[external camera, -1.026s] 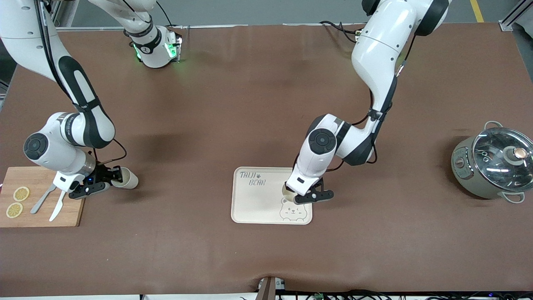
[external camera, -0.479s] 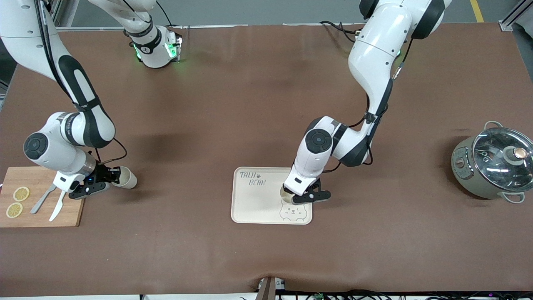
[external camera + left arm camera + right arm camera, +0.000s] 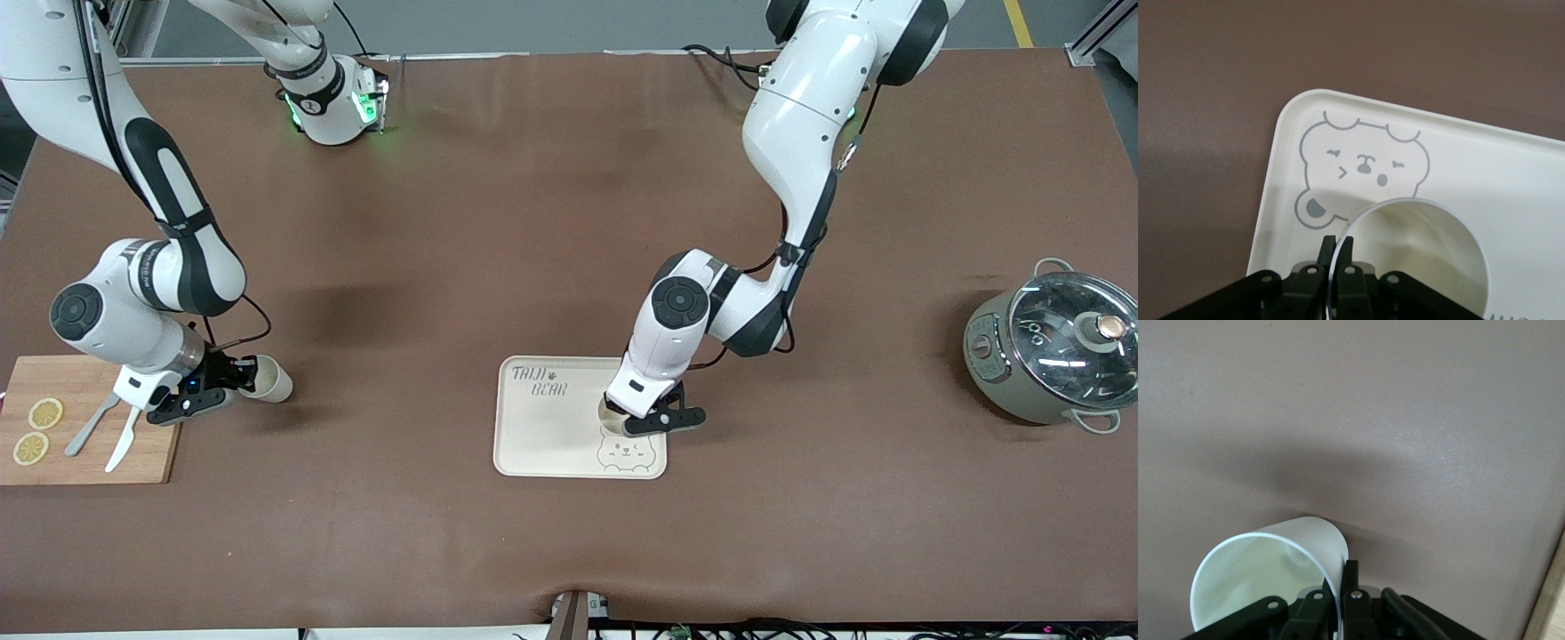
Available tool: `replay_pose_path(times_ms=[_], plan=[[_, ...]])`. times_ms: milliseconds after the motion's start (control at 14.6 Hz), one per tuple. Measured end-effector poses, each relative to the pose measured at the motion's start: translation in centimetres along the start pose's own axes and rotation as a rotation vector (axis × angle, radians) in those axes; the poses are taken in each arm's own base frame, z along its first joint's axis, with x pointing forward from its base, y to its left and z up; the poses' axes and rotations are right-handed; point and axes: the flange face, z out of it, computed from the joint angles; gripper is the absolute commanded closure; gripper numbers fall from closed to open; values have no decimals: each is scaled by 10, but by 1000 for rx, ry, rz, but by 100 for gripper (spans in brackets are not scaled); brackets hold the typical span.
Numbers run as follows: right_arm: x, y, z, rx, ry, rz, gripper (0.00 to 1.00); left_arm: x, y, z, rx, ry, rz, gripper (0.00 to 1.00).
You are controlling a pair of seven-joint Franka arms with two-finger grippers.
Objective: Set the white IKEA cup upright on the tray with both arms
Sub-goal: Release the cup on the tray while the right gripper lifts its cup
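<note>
The cream tray [image 3: 542, 436] with "TAIJI BEAR" lettering lies in the middle of the table. My left gripper [image 3: 653, 418] is shut on the rim of a white cup [image 3: 610, 412], which is upright over the tray beside the bear drawing. The left wrist view shows the cup's round opening [image 3: 1418, 247], the tray [image 3: 1511, 160] and the gripper [image 3: 1337, 247], one finger inside the rim and one outside. My right gripper [image 3: 233, 380] is shut on the rim of a second white cup [image 3: 269, 380], which stands upright on the table. This shows in the right wrist view [image 3: 1265, 567], gripper [image 3: 1341, 583].
A wooden cutting board [image 3: 89, 462] with two lemon slices, a fork and a knife lies at the right arm's end, close to the right gripper. A grey pot with a glass lid [image 3: 1053, 351] stands at the left arm's end.
The left arm has shifted the cup slightly toward the tray's middle. The right gripper and its cup have barely moved.
</note>
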Motion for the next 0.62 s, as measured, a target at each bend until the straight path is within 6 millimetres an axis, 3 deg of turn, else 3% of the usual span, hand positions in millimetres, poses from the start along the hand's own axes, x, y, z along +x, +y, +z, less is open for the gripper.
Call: replay_pose_path(times_ms=[68, 137, 410, 615], plan=[[1, 0, -1, 3, -6, 0, 100, 0, 0, 0, 2, 2, 3, 33], [2, 0, -3, 10, -19, -1, 100, 0, 0, 0, 5, 5, 7, 0], [22, -11, -29, 53, -83, 12, 100, 0, 0, 0, 20, 20, 33, 0], [55, -45, -69, 56, -89, 98, 100, 1, 0, -1, 31, 15, 11, 0]])
